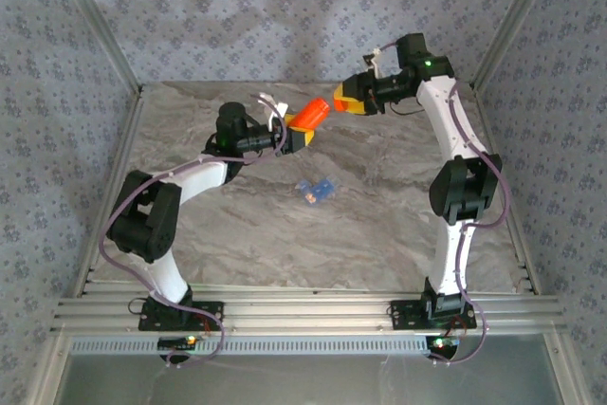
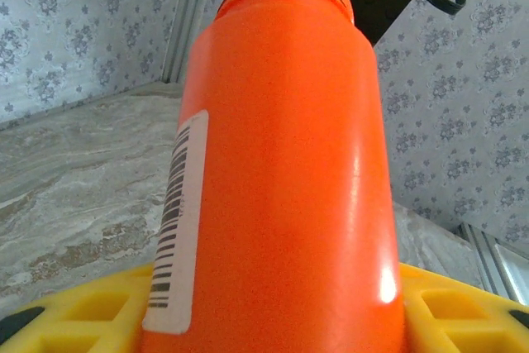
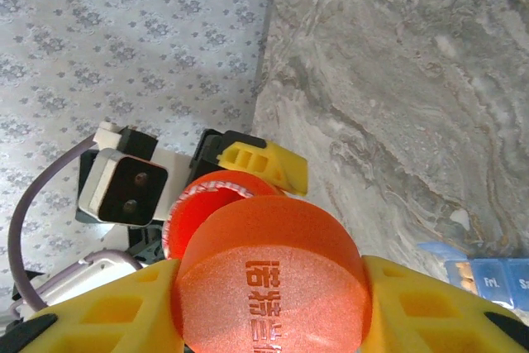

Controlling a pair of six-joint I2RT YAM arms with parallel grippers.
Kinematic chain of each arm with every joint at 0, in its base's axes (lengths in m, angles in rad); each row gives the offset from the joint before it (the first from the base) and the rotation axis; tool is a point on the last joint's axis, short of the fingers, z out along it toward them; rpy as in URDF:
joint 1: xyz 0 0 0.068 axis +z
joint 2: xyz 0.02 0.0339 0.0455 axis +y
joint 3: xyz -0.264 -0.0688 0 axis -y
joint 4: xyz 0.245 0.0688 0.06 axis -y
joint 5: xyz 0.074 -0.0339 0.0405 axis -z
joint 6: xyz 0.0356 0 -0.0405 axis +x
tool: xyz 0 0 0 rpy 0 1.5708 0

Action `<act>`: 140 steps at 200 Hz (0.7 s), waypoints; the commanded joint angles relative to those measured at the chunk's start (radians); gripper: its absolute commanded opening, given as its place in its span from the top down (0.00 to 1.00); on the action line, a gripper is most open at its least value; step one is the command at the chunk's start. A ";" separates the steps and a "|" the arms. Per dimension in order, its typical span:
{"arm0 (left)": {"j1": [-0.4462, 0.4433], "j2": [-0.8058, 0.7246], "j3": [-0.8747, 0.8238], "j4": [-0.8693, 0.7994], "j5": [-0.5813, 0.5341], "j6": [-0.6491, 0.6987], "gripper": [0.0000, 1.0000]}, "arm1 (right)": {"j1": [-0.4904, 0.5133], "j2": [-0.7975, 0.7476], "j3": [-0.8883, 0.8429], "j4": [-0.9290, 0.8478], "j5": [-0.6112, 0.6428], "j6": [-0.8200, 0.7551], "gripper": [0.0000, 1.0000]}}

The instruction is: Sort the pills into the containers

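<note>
My left gripper (image 1: 302,135) is shut on the lower body of an orange cylindrical bottle (image 1: 309,114), held tilted above the table with its mouth toward the right arm. In the left wrist view the bottle (image 2: 281,171) with its barcode label stands between the yellow fingers (image 2: 74,312). My right gripper (image 1: 344,100) is shut on the bottle's orange cap (image 3: 273,287), just off the open mouth (image 3: 202,204). The containers, a small blue pill box (image 1: 315,190), lie on the table below. An orange-tan speck, maybe a pill, shows in a pill box (image 3: 488,274) compartment.
The marble tabletop (image 1: 379,225) is walled by patterned panels with metal posts at the back corners. In the right wrist view the left gripper's yellow finger (image 3: 264,163) and its wrist camera (image 3: 124,188) sit close behind the cap.
</note>
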 commanded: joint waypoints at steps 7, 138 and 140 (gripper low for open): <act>0.008 0.003 0.043 -0.012 0.061 0.004 1.00 | 0.016 0.018 0.036 -0.016 -0.061 -0.027 0.60; 0.012 -0.030 0.076 -0.117 0.128 0.057 1.00 | 0.017 -0.050 -0.070 -0.059 -0.104 -0.081 0.62; 0.013 -0.031 0.078 -0.117 0.129 0.057 1.00 | 0.016 -0.051 -0.072 -0.060 -0.104 -0.080 0.62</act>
